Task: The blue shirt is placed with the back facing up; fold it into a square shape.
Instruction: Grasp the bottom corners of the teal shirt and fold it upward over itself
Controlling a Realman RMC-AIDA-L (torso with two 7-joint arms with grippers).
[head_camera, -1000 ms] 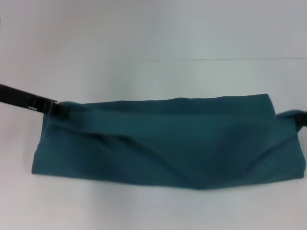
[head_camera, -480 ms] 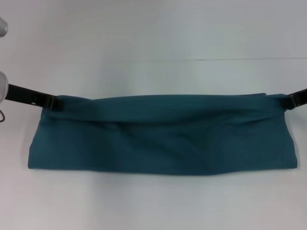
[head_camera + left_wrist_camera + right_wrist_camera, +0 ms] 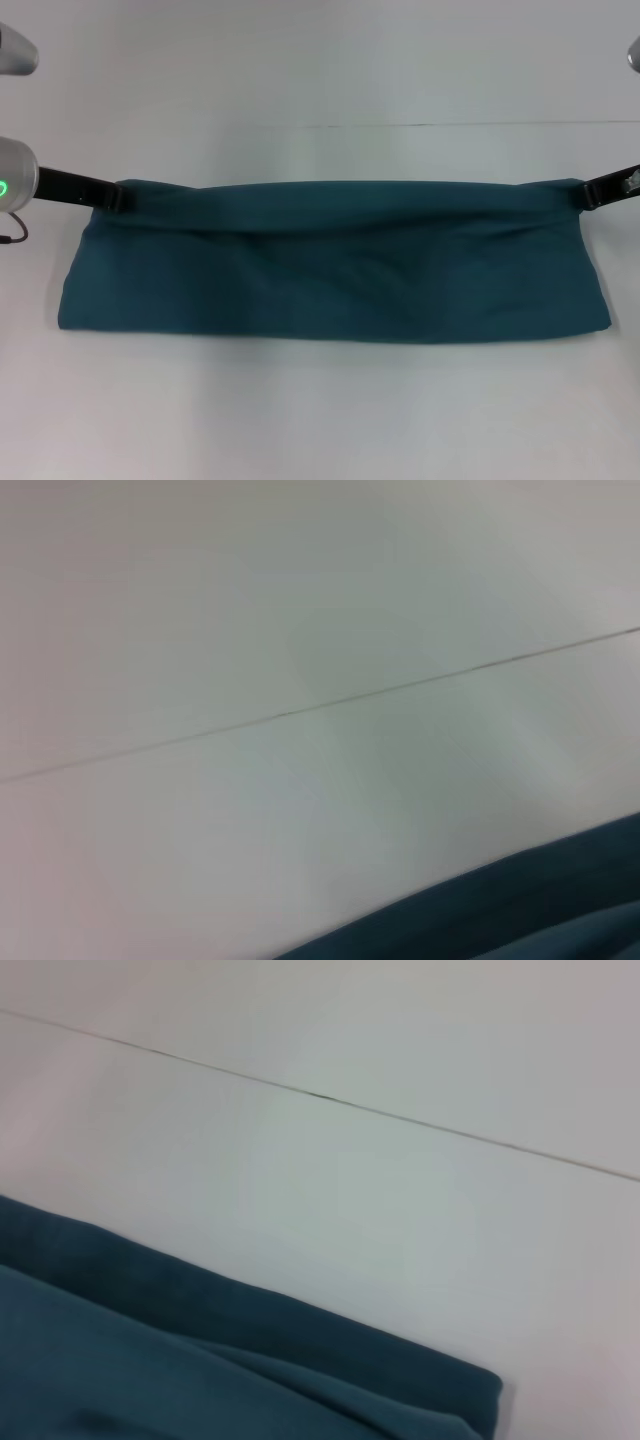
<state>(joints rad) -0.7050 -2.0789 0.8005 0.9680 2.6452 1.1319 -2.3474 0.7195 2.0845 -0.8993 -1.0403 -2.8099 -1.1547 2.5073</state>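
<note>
The blue shirt lies as a long, low band across the middle of the white table in the head view, with its far edge stretched taut. My left gripper is shut on the shirt's far left corner. My right gripper is shut on its far right corner. A strip of the shirt shows in the left wrist view, and its far edge and corner show in the right wrist view. No lettering is visible.
The white table has a thin dark seam line running across it behind the shirt. Bare table lies in front of the shirt and behind it.
Both grippers have carried the shirt's far edge farther from me and pulled it straight. The sagging folds have flattened, and the near edge has evened out.
</note>
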